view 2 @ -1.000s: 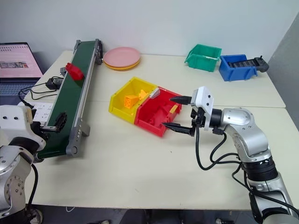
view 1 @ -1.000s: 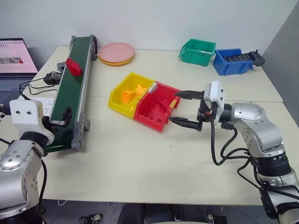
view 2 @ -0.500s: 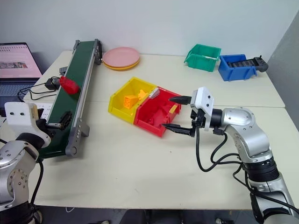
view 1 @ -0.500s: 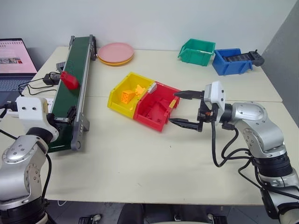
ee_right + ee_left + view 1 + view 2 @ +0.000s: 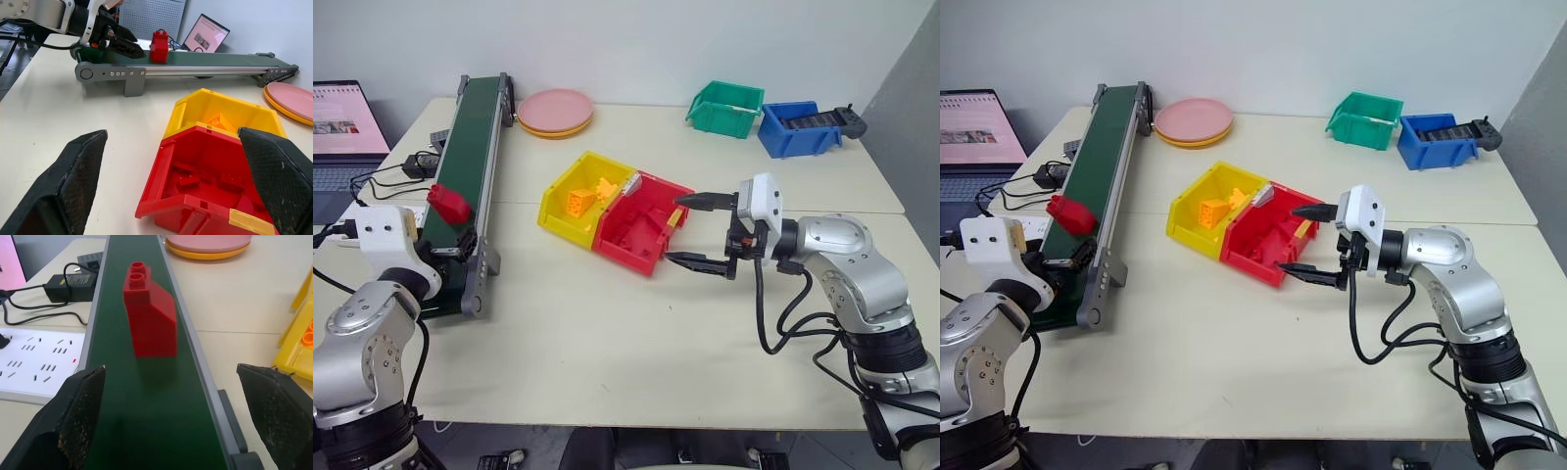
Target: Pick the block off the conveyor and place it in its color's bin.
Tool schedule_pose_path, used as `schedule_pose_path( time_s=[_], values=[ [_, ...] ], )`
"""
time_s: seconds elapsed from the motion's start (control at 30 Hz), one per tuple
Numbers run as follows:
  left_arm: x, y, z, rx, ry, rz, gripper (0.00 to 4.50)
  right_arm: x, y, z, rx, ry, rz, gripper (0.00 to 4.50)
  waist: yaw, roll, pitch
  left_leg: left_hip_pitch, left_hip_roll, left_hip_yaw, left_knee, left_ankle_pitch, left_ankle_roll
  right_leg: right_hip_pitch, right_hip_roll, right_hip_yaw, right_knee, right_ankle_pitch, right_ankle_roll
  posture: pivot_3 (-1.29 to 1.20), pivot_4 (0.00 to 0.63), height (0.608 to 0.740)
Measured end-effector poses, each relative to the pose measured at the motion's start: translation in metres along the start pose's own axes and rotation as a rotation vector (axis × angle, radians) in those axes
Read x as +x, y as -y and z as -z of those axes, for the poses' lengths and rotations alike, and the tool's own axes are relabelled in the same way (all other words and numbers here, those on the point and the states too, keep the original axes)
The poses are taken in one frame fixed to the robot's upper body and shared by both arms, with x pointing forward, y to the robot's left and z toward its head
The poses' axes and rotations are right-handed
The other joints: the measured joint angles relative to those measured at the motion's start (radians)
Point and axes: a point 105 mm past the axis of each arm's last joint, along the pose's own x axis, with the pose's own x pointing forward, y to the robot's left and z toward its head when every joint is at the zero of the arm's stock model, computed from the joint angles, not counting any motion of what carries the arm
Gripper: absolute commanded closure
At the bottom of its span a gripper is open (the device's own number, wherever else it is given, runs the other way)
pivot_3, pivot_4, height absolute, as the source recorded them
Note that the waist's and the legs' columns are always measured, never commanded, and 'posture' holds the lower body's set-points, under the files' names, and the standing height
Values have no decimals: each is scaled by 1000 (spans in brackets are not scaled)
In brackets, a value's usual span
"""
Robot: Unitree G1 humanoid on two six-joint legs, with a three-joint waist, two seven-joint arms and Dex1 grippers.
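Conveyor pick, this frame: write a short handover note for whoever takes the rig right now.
Left gripper: open, empty, at the near end of the conveyor, facing up the belt.
Right gripper: open, empty, beside the red bin.
Block: upright on the belt, just ahead of the left gripper, not between its fingers.
Red bin: joined to the yellow bin, which holds an orange-yellow block.
Done: nothing picked.
Left: grasp the block, carry it over, drop it in the red bin.
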Motion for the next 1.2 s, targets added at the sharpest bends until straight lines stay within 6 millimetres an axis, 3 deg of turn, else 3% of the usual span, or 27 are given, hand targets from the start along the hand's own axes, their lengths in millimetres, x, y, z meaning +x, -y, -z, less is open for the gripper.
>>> schedule_pose_path(
  time_s=[0.3,0.47,0.87,0.97,1.07,1.2],
  values=[
    [-1,-2,11,-21,-59,-30,1981,-3,0,3,1,-16,1,0,0,0,0,0,0,0,0,0,0,0,0,0,0,0,0,0,150,740],
    [-11,13,18,-18,-76,-28,2952,-5,-7,-5,19,11,-51,0,1,0,0,0,0,0,0,0,0,0,0,0,0,0,0,0,150,740],
    [-14,41,7,19,-48,13,2969,-14,-22,-12,51,-3,-214,0,4,0,0,-1,0,-1,0,0,0,0,0,-1,0,0,0,0,150,740],
    [-6,72,-20,108,13,164,2969,-15,-21,-13,47,-12,-212,0,10,-1,0,-1,-1,-2,1,0,0,0,0,-2,0,0,0,0,150,740],
    [1,123,-46,137,89,386,2969,-18,-21,-14,36,-25,-182,0,14,-1,0,-1,-2,-1,1,0,0,1,-1,-1,0,0,0,0,150,740],
    [15,170,-52,150,89,585,2969,-30,-15,-12,46,-58,-73,0,10,-1,0,-2,-1,0,1,0,0,0,-1,-1,-1,0,0,0,150,740]
  ],
)
